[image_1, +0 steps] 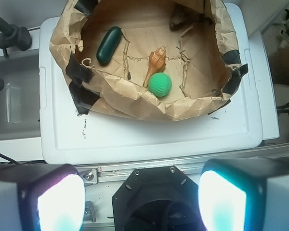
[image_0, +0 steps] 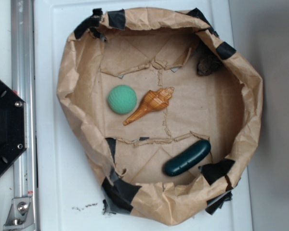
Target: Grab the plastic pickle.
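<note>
The plastic pickle [image_0: 187, 158] is dark teal-green and glossy. It lies on the brown paper floor of a paper-lined bin [image_0: 77, 57], at the lower right in the exterior view. In the wrist view the pickle [image_1: 109, 44] lies at the upper left of the bin. My gripper [image_1: 140, 202] shows only in the wrist view. It is open and empty, with wide-apart glowing pads [image_1: 58, 202], high above the black robot base and well short of the bin. The gripper is not in the exterior view.
An orange spiral seashell [image_0: 151, 105] and a light green dimpled ball [image_0: 122, 99] lie mid-bin. A dark rough lump [image_0: 209, 64] sits at the far right wall. The bin has raised crumpled paper walls with black tape, on a white lid [image_0: 53, 183]. The black base plate [image_0: 5, 127] and a metal rail [image_0: 21, 72] are at the left.
</note>
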Controlling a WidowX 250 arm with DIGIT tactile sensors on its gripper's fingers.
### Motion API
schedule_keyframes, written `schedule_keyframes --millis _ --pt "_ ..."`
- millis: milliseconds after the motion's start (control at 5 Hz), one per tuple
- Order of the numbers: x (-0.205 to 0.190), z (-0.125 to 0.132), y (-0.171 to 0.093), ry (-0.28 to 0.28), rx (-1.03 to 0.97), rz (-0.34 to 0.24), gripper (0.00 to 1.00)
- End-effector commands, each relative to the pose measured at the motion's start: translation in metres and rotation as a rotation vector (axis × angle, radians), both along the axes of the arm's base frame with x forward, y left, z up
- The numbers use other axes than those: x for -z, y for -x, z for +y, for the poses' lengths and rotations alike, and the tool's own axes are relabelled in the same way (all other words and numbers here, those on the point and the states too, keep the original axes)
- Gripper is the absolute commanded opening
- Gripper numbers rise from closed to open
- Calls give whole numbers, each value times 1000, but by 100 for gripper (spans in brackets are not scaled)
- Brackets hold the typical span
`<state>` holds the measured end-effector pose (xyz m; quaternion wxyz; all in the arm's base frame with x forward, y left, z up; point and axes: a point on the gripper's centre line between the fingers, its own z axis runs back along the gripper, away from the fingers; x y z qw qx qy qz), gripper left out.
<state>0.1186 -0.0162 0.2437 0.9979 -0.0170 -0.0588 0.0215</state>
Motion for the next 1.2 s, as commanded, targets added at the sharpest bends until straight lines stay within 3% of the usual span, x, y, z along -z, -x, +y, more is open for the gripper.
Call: schedule_keyframes --millis 0,400,600,1000 --pt "0 0 0 0 0 0 100" --pt "66 18 -97 69 -226 -39 100" --pt "97 22 -130 137 -267 -34 100" --pt "148 -4 -177 204 -232 -78 100"
